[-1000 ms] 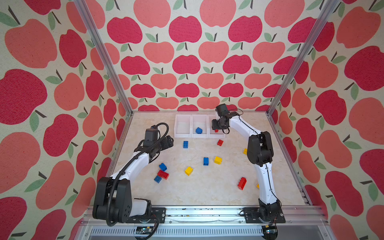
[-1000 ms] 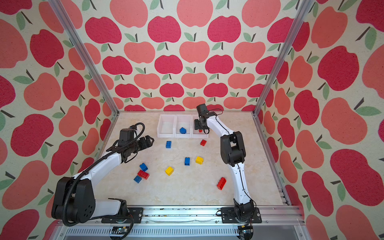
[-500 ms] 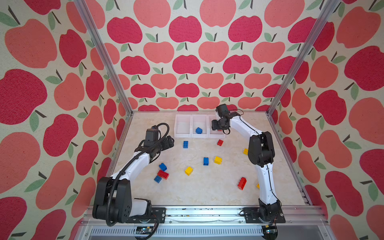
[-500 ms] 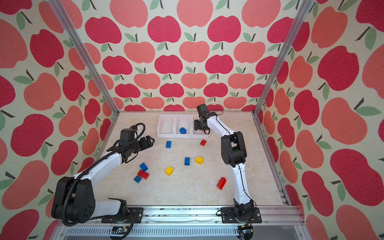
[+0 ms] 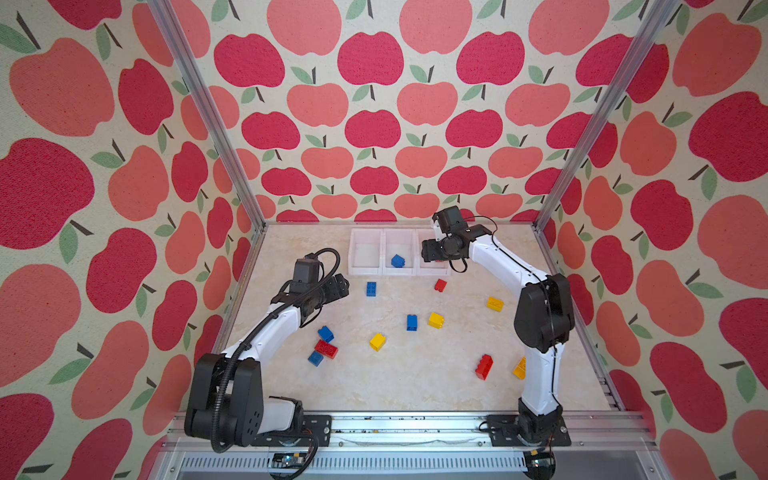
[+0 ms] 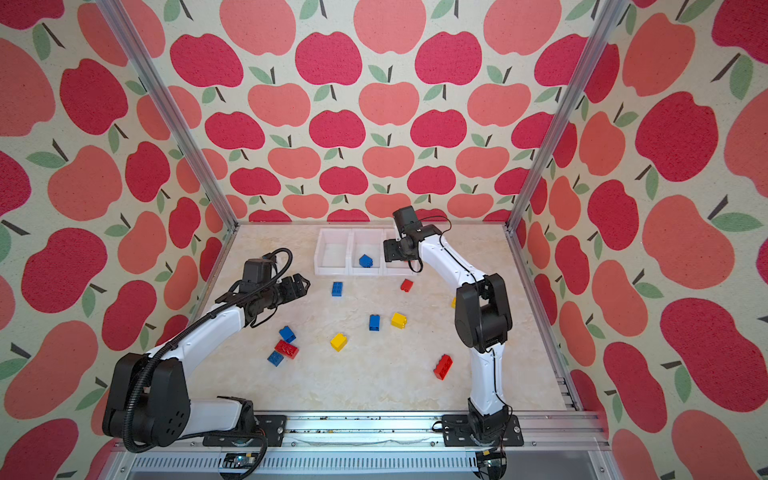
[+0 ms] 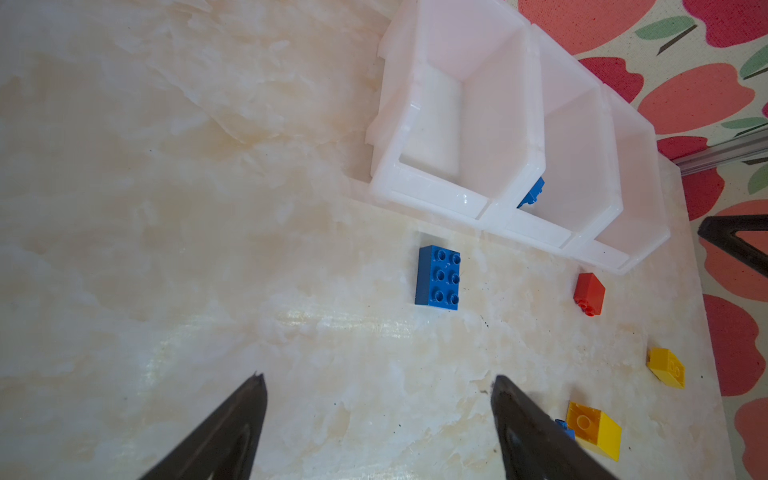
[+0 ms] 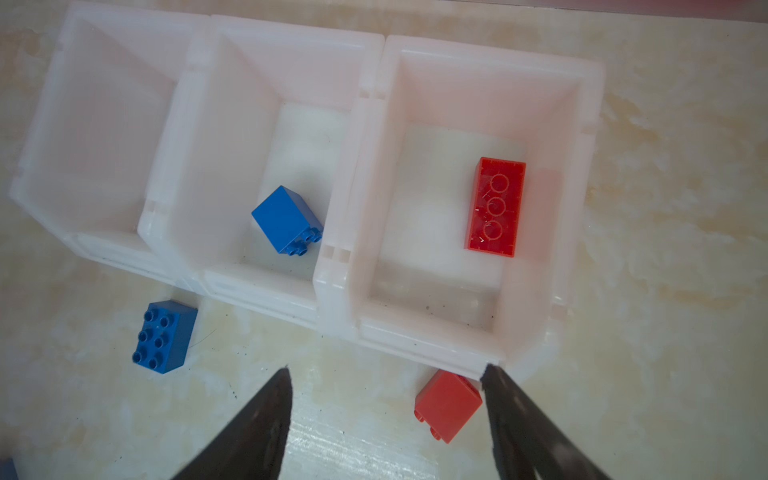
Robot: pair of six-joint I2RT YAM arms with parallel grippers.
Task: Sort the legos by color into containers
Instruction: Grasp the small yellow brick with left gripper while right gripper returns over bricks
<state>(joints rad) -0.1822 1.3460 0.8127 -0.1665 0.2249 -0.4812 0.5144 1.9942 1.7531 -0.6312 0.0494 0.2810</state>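
The containers (image 5: 365,272) stand in a row at the back. An oblong red lego (image 8: 495,206) lies upside down in the right bin, a blue one (image 8: 286,219) in the middle bin, and the left bin (image 7: 432,195) is empty. My right gripper (image 8: 386,370) hovers open and empty over the right bin's front edge (image 5: 428,251), with a small red lego (image 8: 448,405) on the table below it. My left gripper (image 7: 378,377) is open and empty above bare table (image 5: 343,286), short of a blue lego (image 7: 438,277).
Loose legos lie scattered on the marble table: blue (image 5: 412,322), yellow (image 5: 435,320), yellow (image 5: 377,341), yellow (image 5: 495,304), a red-and-blue cluster (image 5: 326,349) by the left arm, and red (image 5: 484,366). Another yellow (image 5: 519,368) is half hidden behind the right arm. Apple-patterned walls close in three sides.
My right gripper has stayed over the right bin while its jaws spread apart. The left arm has not moved.
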